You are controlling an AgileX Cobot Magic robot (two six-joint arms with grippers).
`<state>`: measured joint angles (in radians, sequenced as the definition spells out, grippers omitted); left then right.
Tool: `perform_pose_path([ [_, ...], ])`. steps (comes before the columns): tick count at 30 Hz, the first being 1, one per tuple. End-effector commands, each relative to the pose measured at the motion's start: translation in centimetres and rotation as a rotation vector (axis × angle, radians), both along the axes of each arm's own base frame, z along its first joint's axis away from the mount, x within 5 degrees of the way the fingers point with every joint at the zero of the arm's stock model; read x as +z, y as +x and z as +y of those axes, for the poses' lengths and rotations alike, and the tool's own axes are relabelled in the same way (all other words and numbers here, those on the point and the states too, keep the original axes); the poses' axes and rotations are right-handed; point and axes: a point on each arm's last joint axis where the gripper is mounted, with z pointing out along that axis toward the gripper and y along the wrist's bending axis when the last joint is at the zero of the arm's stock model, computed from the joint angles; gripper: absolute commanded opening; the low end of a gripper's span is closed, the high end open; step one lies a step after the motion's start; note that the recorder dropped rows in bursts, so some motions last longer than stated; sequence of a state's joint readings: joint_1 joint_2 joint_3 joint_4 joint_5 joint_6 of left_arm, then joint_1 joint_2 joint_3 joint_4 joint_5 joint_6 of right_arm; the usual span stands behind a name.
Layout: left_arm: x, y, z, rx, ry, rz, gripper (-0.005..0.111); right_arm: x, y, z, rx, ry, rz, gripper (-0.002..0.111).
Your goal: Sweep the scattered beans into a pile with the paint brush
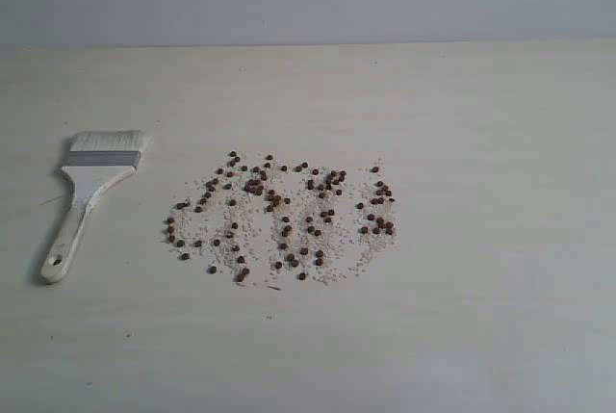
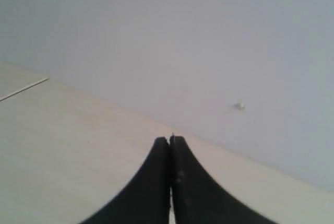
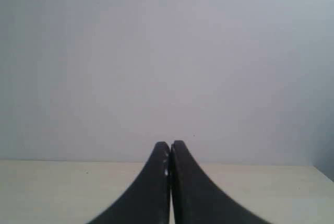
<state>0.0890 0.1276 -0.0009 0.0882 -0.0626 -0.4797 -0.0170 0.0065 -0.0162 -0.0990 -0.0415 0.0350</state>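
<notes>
One paint brush [image 1: 93,196] and dozens of reddish-brown beans [image 1: 284,216], too many to count exactly, on one desk [image 1: 481,317]. Two grippers: left gripper [image 2: 170,140], right gripper [image 3: 170,144], two fingers [image 3: 154,187] each.

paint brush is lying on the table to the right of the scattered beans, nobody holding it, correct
Not quite: the paint brush lies to the left of the beans, not the right, as the exterior view shows. It does lie on the table, unheld.
</notes>
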Motion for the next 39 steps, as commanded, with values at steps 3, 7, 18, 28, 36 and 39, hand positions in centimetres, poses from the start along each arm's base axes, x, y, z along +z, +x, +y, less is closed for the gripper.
perform_pose_path([
  [3, 1.2, -0.1, -0.1, -0.02, -0.066, -0.142, 0.0, 0.2, -0.1, 0.0, -0.007, -0.01, -0.016, 0.0],
  [7, 1.3, -0.1, -0.2, -0.024, -0.028, -0.152, 0.0, 0.2, -0.1, 0.0, -0.007, -0.008, -0.016, 0.0],
  [18, 4.7, 0.3, -0.2, -0.036, -0.021, -0.217, 0.0, 0.2, -0.1, 0.0, -0.007, -0.007, -0.017, 0.0],
  [28, 13.5, 11.0, 2.2, 0.028, 0.355, 0.617, 0.0, 0.2, -0.1, 0.0, -0.007, -0.013, -0.016, 0.0],
  [36, 8.1, 21.5, 1.6, -0.319, 0.353, 1.197, 0.004, 0.2, -0.1, 0.0, -0.007, -0.008, -0.017, 0.0],
  [39, 4.3, 23.8, 0.4, -0.39, 0.314, 1.315, 0.001, 0.2, -0.1, 0.0, -0.007, -0.008, -0.017, 0.0],
])
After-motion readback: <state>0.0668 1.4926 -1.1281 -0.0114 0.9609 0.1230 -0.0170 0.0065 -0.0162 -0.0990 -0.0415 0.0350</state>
